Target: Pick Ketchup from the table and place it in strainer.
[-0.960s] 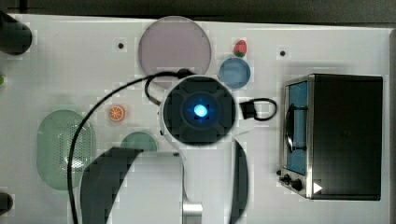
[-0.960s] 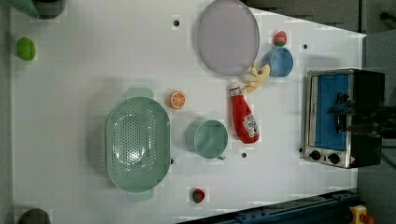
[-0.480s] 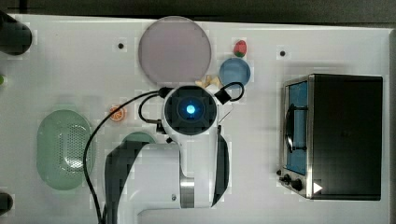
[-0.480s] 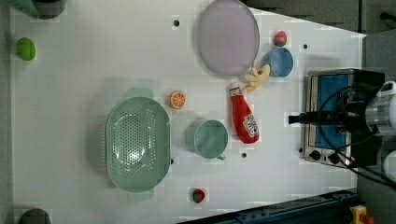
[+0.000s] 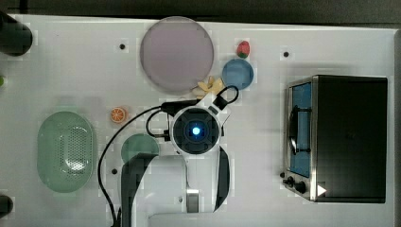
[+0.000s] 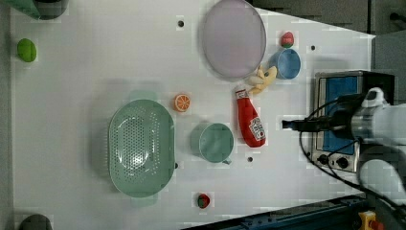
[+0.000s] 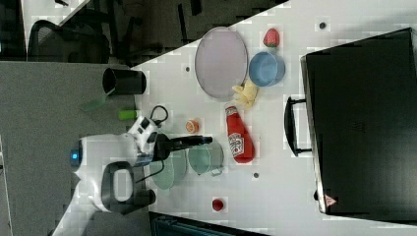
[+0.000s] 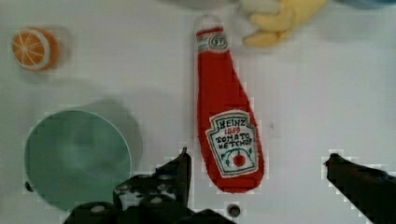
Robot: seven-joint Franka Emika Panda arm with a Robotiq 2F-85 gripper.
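Observation:
The Ketchup is a slim red bottle with a white cap. It lies flat on the white table beside the teal cup, also seen in the right view. In the wrist view the Ketchup lies below my open gripper, its label end between the two dark fingers, which do not touch it. In the left view the gripper hangs just right of the bottle. The mint-green strainer stands empty at the top view's left. The arm covers the bottle in the top view.
A teal cup stands between the strainer and the bottle. An orange slice, a yellow banana toy, a blue bowl, a purple plate and strawberries lie around. A toaster oven fills the top view's right.
The arm has come in from the left view's right toward the bottle, and come down toward the table. The gripper stays open; the objects have not moved.

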